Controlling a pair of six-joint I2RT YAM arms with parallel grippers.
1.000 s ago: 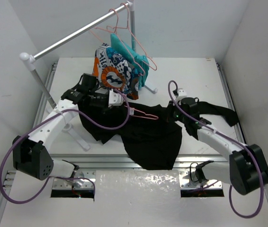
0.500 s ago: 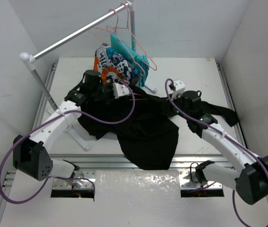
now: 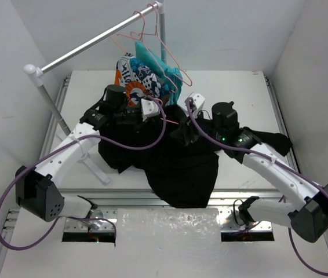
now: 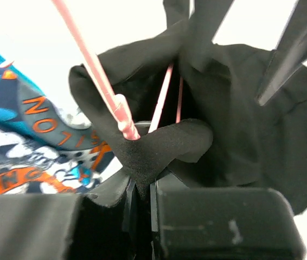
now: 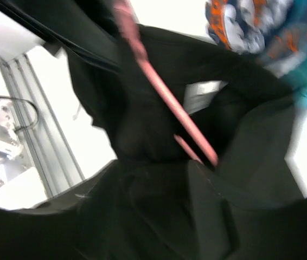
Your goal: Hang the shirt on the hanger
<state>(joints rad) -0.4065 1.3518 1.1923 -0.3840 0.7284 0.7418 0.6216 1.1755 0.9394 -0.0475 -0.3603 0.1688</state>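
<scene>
Shirt, judged soft and limp, sprawls across the middle of the table to its near edge; best gripped at the collar. Left gripper pinches the shirt. The right gripper is about half open.

White table fills the floor of the cell; no real floor visible. Plain white walls on three sides: back wall, left wall, right wall, the side ones angled inward. No windows in view. Aluminium rail runs along the table's right edge, and another, the front rail, along the near edge. Shiny white panel sits in front of that. Clothes rack on the table: silver crossbar running diagonally, white end cap, grey upright at the back, white foot at front left. Light is bright and even, shadows soft.
</scene>
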